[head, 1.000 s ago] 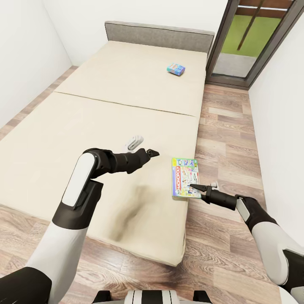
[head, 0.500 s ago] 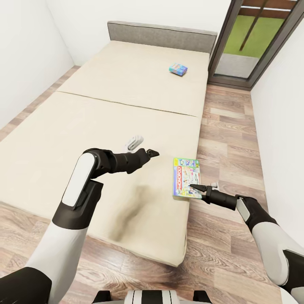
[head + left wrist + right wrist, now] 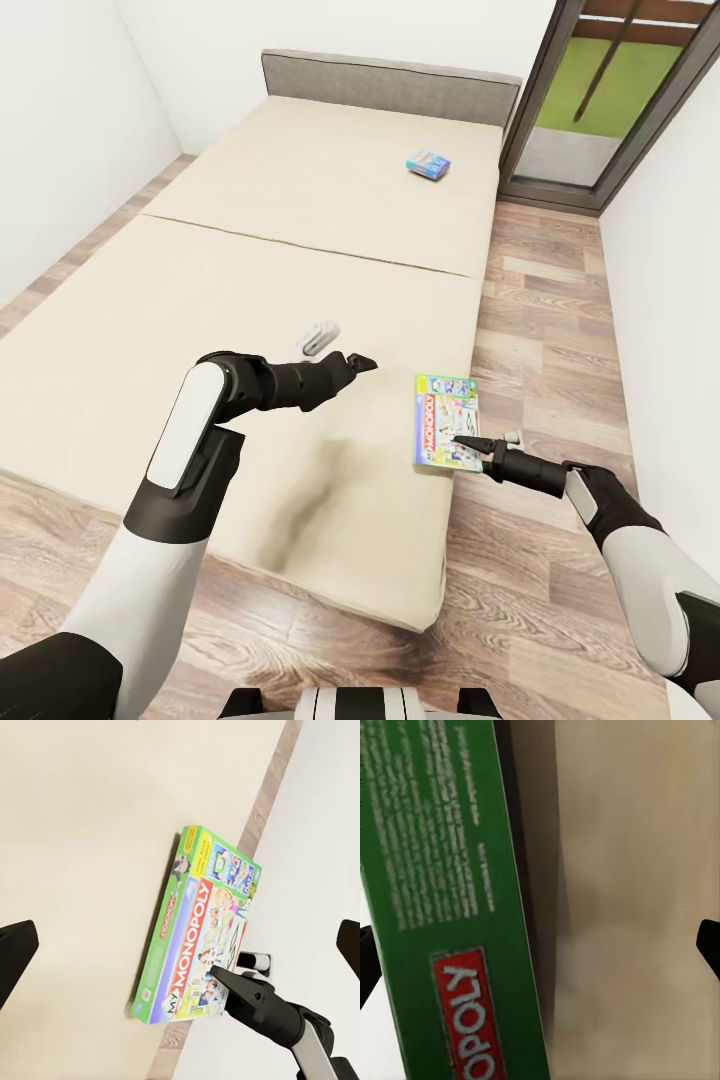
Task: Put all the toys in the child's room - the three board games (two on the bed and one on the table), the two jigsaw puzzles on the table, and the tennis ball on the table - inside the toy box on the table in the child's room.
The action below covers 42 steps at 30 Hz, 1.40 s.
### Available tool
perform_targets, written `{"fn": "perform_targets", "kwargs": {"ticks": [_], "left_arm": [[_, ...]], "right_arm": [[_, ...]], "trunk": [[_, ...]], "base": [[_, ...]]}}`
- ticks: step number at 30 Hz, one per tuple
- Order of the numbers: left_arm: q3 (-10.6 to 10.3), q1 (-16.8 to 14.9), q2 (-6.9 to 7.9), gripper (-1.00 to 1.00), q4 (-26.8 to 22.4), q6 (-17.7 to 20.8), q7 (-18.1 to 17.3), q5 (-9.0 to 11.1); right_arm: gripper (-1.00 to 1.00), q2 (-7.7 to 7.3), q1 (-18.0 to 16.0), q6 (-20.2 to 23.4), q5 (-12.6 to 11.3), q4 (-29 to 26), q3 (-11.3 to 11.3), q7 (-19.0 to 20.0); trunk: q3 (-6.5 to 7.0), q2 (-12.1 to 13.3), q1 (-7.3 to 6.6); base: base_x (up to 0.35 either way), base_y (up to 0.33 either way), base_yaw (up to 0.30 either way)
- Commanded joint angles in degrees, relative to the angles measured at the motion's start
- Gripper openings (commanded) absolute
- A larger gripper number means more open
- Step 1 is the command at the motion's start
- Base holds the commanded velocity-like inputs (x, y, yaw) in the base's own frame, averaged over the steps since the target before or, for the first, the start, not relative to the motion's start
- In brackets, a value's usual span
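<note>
Fingers of the right gripper [image 3: 487, 450] are spread apart and straddle the near edge of the MONOPOLY board game [image 3: 446, 421]: one dark tip lies over the lid, the other sits off the box's side. Right wrist view has the green side panel of that box close up between the tips, so the fingers are lined up on it but not closed on it. Nothing is gripped yet.

Left gripper [image 3: 341, 350] has its fingers apart too, holding nothing, hovering over bare mattress beside the right fingers with the MONOPOLY box between the two arms.

MONOPOLY box lies flat on the bed [image 3: 250, 300], at the mattress edge nearest the right fingers. Small blue board game [image 3: 428, 164] lies far ahead of both sets of fingers, up near the headboard [image 3: 390, 85].

Progress, as a judgement: zero toys confirmed binned from these views. Both bed games are still on the bed. Toy box, surface, puzzles, tennis ball and third game aren't visible, so their status is unknown. Current step looks like the pre-grasp on MONOPOLY; the blue game, the carry to the toy box and everything on the surface are still open.
</note>
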Motion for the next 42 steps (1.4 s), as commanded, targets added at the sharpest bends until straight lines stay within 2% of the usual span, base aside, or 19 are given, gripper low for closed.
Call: {"fn": "perform_targets", "kwargs": {"ticks": [1, 7, 8, 42], "left_arm": [[0.02, -0.05, -0.04, 1.00, -0.02, 0.10, 0.57, 0.47], [0.02, -0.05, -0.04, 1.00, 0.03, 0.10, 0.57, 0.44], [0.02, -0.05, -0.04, 1.00, 0.04, 0.10, 0.57, 0.44], [0.06, -0.05, -0.08, 1.00, 0.24, 0.10, 0.56, 0.32]], "right_arm": [[1.00, 1.35, -0.03, -0.32, 0.06, 0.04, -0.24, -0.09], [1.00, 1.34, -0.03, -0.33, 0.06, 0.02, -0.24, -0.10], [-1.00, 1.32, -0.03, -0.34, 0.06, 0.01, -0.24, -0.09], [-1.00, 0.33, -0.03, -0.26, -0.33, -0.18, -0.72, 0.52]], "trunk": [[-0.03, -0.01, 0.01], [-0.03, -0.01, 0.01], [-0.03, -0.01, 0.01], [-0.03, -0.01, 0.01]], "base": [[0.000, 0.000, 0.018], [0.000, 0.000, 0.012], [0.000, 0.000, 0.007], [0.000, 0.000, 0.001]]}}
